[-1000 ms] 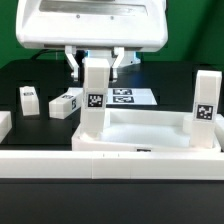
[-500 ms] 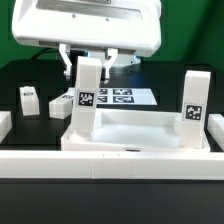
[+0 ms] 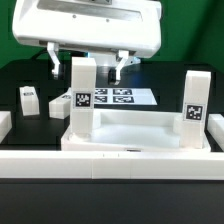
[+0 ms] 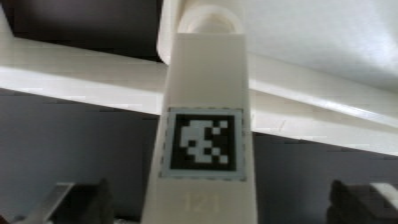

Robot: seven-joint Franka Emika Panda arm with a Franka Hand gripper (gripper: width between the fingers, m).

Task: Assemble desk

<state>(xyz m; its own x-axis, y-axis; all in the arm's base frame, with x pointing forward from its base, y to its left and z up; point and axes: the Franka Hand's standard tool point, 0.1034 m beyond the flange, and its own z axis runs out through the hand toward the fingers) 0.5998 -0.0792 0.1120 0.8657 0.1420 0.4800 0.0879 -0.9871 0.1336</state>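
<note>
Tho loose, 2 legs [image 3: 28,101] [image 3: 64,105]; 2 upright.

The black table [image 3: 20,75] carries the white tabletop [image 3: 135,135] near its front edge, just behind a long white rail [image 3: 110,165] along that edge. Two loose legs [image 3: 62,104] rest toward the exterior view's left. The marker board [image 3: 135,97] lies flat farther back, mid-table.

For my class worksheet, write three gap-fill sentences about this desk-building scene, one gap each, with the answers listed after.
1. The tabletop holds ___ upright legs.
2. Two loose legs lie on the black table toward the exterior view's ___.
3. The jaws on either side of one upright leg stand ___.
Missing words: two; left; open.
</note>
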